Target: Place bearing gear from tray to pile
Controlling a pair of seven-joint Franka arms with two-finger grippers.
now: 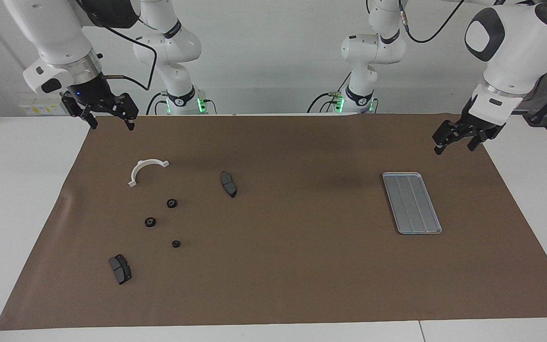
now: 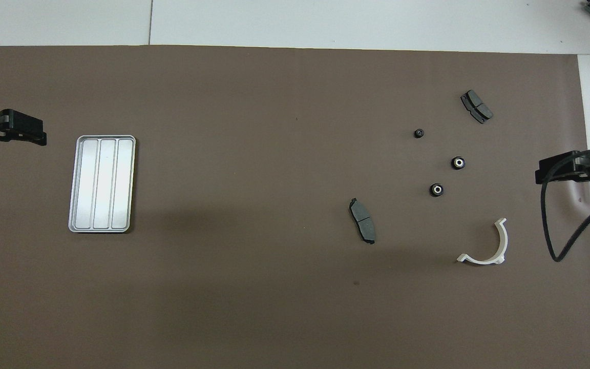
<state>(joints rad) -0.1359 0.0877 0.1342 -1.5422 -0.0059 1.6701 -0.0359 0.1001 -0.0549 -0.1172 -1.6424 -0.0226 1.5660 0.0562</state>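
Three small black bearing gears (image 1: 172, 203) (image 1: 150, 222) (image 1: 175, 244) lie on the brown mat in the pile at the right arm's end, seen from above as (image 2: 436, 189) (image 2: 458, 163) (image 2: 418, 133). Around them are a white half-ring bracket (image 1: 139, 167) (image 2: 502, 241) and two dark brake pads (image 1: 228, 184) (image 1: 120, 269). The grey ridged tray (image 1: 411, 203) (image 2: 101, 183) sits at the left arm's end with nothing in it. My right gripper (image 1: 112, 124) (image 2: 541, 177) hangs open and holds nothing, high over the mat's edge beside the pile. My left gripper (image 1: 454, 148) (image 2: 41, 137) waits open over the mat's edge beside the tray.
A brown mat (image 1: 283, 266) covers most of the white table. A black cable (image 2: 548, 225) loops down from the right arm over the mat's edge near the bracket. Both arm bases stand at the table's edge.
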